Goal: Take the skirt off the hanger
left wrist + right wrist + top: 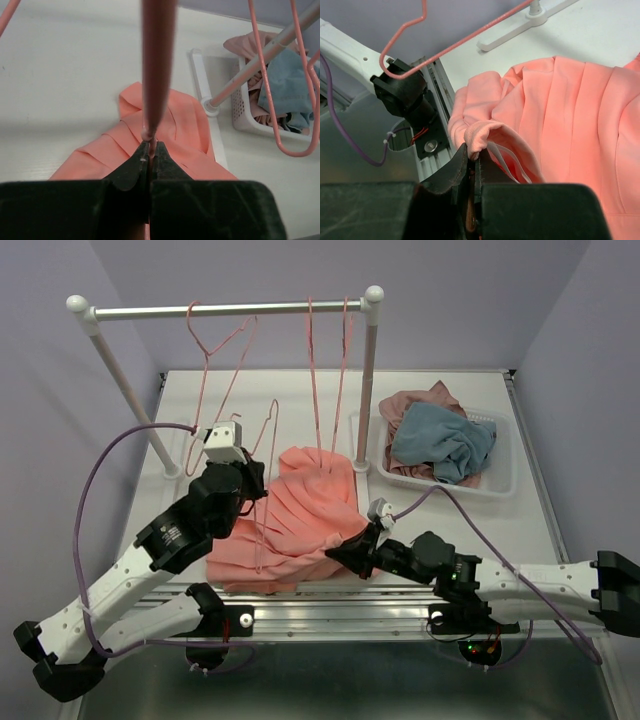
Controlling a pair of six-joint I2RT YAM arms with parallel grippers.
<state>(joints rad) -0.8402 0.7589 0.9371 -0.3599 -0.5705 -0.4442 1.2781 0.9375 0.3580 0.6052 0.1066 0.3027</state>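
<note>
The salmon pleated skirt [300, 515] lies crumpled on the white table, between the two arms. A pink wire hanger [270, 430] stands tilted over its left part. My left gripper [260, 492] is shut on that wire; in the left wrist view the hanger [159, 65] rises straight out of the closed left gripper [150, 146], with the skirt [185, 125] beneath. My right gripper [335, 553] is shut on a folded edge of the skirt at its near right side. The right wrist view shows the right gripper [472, 156] pinching that fold of the skirt [570, 115], a white strap hanging beside it.
A clothes rack [230, 310] stands at the back with more pink hangers [330, 370] on its rail. Its right post foot [362, 465] is just behind the skirt. A white basket [500, 480] at the right holds mauve and grey-blue garments [445, 440].
</note>
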